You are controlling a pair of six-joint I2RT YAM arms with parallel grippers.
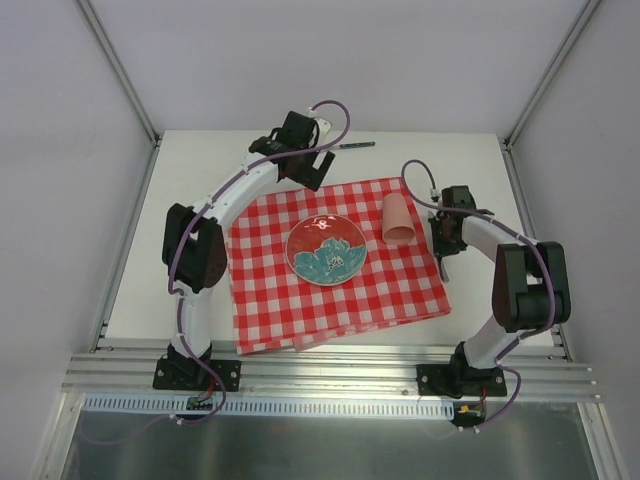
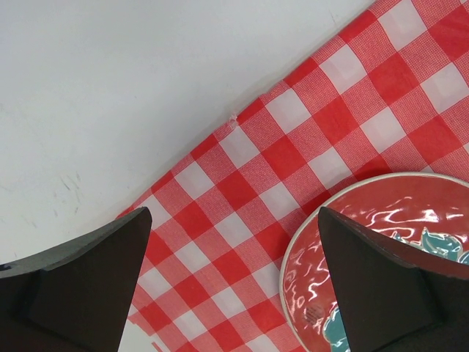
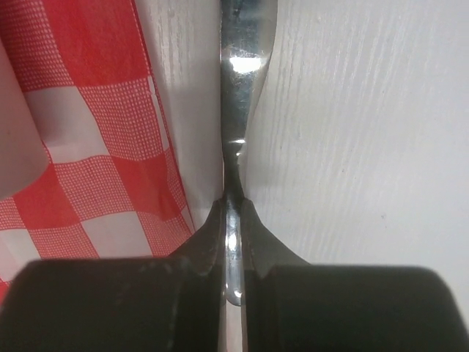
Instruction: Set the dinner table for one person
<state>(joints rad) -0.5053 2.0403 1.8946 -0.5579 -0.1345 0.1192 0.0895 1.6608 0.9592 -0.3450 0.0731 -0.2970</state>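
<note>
The right fingers (image 3: 271, 253) are pressed together on the narrow neck of a metal utensil (image 3: 245, 88), possibly a spoon, though its end is cropped. It is held low along the bench (image 3: 352, 147), just beside the right edge of the checked cloth (image 3: 88, 169), and bare bench runs on to the right. The left fingers (image 2: 88, 279) stand spread wide over the cloth's far edge, both behind the plate (image 2: 381, 213), with open bench beyond. The utensil is polished steel and the bench off-white and faintly grained. The cloth is woven red and white, the round plate glossy red with teal flowers. A pink cup (image 1: 399, 220) lies tipped on its side.
</note>
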